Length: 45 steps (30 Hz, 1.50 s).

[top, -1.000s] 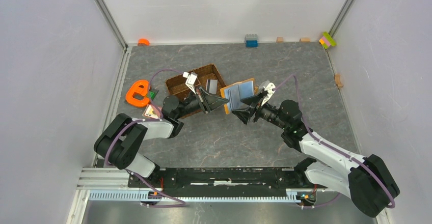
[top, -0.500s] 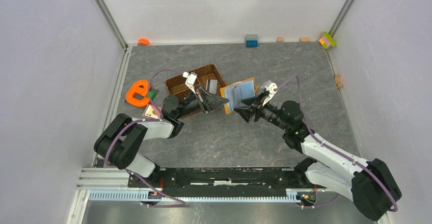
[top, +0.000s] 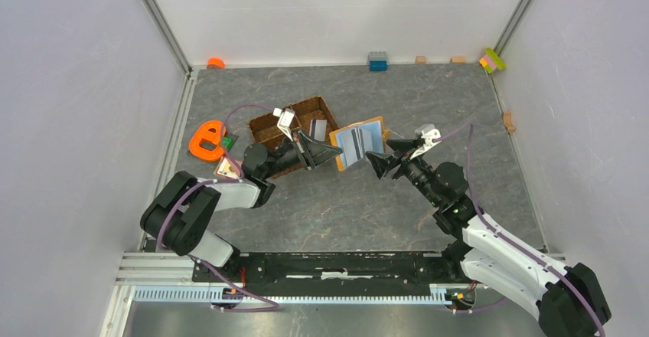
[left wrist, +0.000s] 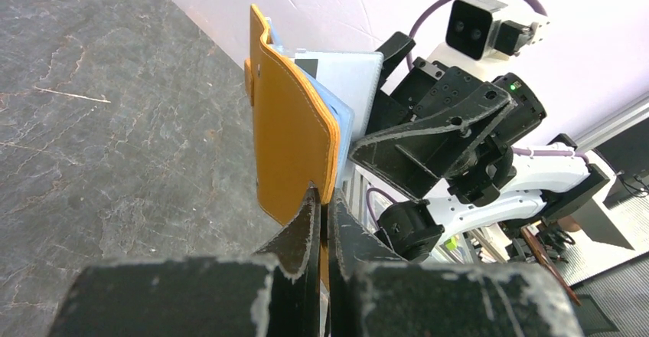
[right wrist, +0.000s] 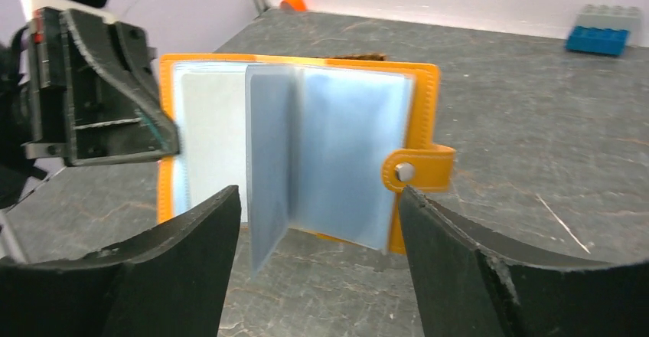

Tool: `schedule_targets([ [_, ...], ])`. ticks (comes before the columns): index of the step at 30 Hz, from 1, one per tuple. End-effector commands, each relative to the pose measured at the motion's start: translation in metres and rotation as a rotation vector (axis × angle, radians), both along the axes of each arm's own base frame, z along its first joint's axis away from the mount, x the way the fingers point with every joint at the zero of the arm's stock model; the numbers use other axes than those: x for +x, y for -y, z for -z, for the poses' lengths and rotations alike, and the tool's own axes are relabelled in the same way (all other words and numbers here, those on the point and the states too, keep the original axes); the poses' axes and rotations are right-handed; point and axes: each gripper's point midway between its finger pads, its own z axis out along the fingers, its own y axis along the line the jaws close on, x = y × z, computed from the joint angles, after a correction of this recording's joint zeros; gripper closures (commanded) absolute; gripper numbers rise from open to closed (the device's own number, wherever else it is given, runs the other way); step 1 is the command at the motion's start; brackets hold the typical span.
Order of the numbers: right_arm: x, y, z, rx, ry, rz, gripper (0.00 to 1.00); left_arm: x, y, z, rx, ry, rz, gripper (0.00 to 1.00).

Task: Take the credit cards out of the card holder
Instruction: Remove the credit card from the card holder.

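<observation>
The card holder (top: 360, 142) is an orange wallet, held open and upright above the table. My left gripper (top: 337, 152) is shut on its left edge, which the left wrist view (left wrist: 323, 199) shows against the orange cover (left wrist: 289, 134). A pale card (left wrist: 346, 76) with a dark stripe stands in the blue-grey sleeves. My right gripper (top: 377, 161) is open and empty, just right of the wallet and apart from it. In the right wrist view the open wallet (right wrist: 344, 138) with its snap tab (right wrist: 417, 170) faces my spread right gripper (right wrist: 317, 197). A grey card (top: 317, 129) lies in the tray.
A brown woven tray (top: 302, 105) sits behind my left gripper. An orange e-shaped toy (top: 205, 139) lies at the left. A blue brick (top: 377, 61), coloured bricks (top: 492, 60) and small wooden blocks (top: 509, 121) lie along the back and right walls.
My right gripper has drawn back to the right, away from the wallet, and its arm has swung right. The left gripper holds the wallet in the same place.
</observation>
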Motion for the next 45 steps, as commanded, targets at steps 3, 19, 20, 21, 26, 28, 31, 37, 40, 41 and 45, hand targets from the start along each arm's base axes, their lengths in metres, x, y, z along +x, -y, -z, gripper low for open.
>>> schedule_targets([
  [3, 0.014, 0.025, -0.002, 0.028, -0.007, 0.164, 0.13, -0.008, -0.01, -0.034, -0.083, 0.087, 0.004, 0.98],
  [19, 0.0, -0.01, -0.003, 0.15, -0.048, -0.147, 0.05, -0.022, -0.022, -0.045, -0.109, 0.087, 0.061, 0.98],
  [20, -0.002, -0.012, -0.003, 0.168, -0.053, -0.174, 0.05, -0.024, -0.022, -0.045, -0.11, 0.085, 0.07, 0.98],
  [21, -0.004, -0.014, -0.006, 0.184, -0.047, -0.204, 0.05, -0.026, -0.022, -0.046, -0.11, 0.085, 0.082, 0.98],
  [26, -0.012, -0.016, -0.011, 0.235, -0.037, -0.277, 0.13, -0.034, -0.023, -0.05, -0.121, 0.085, 0.134, 0.98],
  [28, -0.017, -0.018, -0.014, 0.249, -0.023, -0.312, 0.2, -0.035, -0.023, -0.051, -0.121, 0.085, 0.141, 0.98],
  [31, -0.024, -0.02, -0.018, 0.259, -0.007, -0.348, 0.4, -0.034, -0.024, -0.049, -0.119, 0.081, 0.139, 0.98],
  [37, -0.038, -0.027, -0.027, 0.287, 0.011, -0.443, 0.67, -0.028, -0.023, -0.046, -0.116, 0.066, 0.129, 0.98],
  [40, -0.038, -0.03, -0.027, 0.29, 0.002, -0.462, 0.81, -0.022, -0.023, -0.042, -0.113, 0.05, 0.12, 0.98],
  [41, -0.038, -0.03, -0.026, 0.29, -0.002, -0.465, 0.85, -0.021, -0.022, -0.041, -0.112, 0.049, 0.118, 0.98],
  [45, -0.037, -0.031, -0.025, 0.29, -0.01, -0.464, 0.9, -0.012, -0.028, -0.037, -0.112, 0.045, 0.066, 0.85],
])
